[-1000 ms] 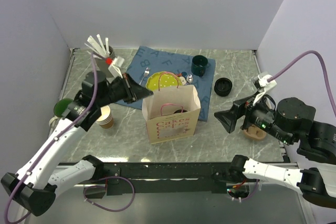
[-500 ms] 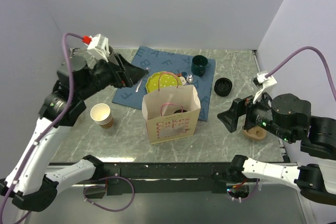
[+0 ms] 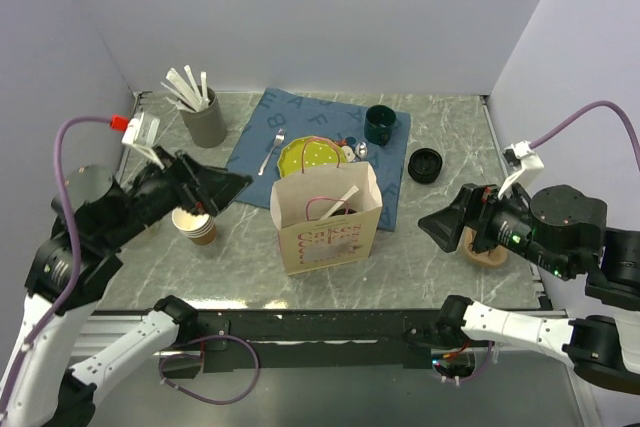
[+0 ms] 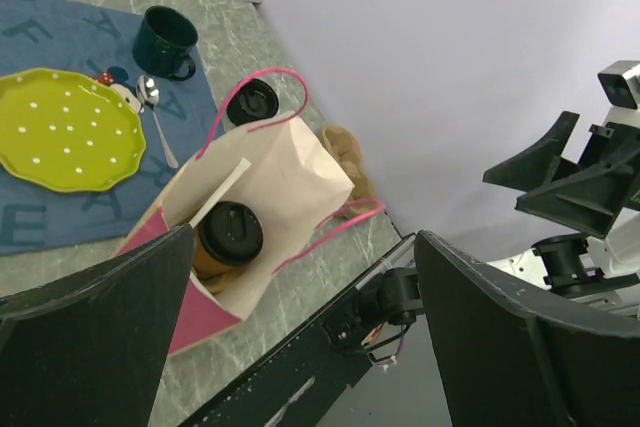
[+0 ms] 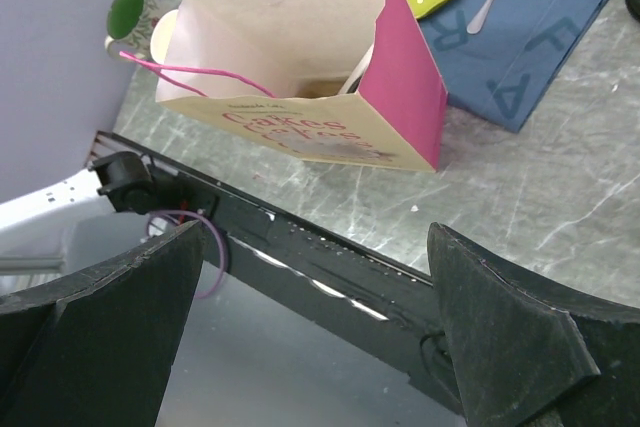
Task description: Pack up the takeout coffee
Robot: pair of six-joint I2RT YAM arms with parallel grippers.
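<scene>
The takeout coffee (image 4: 229, 237), a tan cup with a black lid, stands inside the open paper bag (image 3: 325, 232), and its lid just shows in the bag's mouth (image 3: 337, 212). A white stick (image 3: 336, 201) leans in the bag beside it. My left gripper (image 3: 226, 187) hangs open to the left of the bag, over the stacked beige cups (image 3: 198, 224). In the left wrist view the left gripper (image 4: 304, 235) holds nothing. My right gripper (image 3: 440, 227) is open and empty to the right of the bag, and in the right wrist view this gripper (image 5: 316, 232) looks down past the table's front edge.
A blue mat (image 3: 300, 112) at the back carries a yellow-green plate (image 3: 308, 155), cutlery and a dark green mug (image 3: 379, 125). A grey holder with white sticks (image 3: 205, 119) stands back left. A loose black lid (image 3: 425, 165) and a tan object (image 3: 487, 254) lie right.
My left gripper drew back from the bag's mouth, swung up and left, then came down over the stacked cups, opening on the way. A white stick now shows in the bag. The right arm barely shifted.
</scene>
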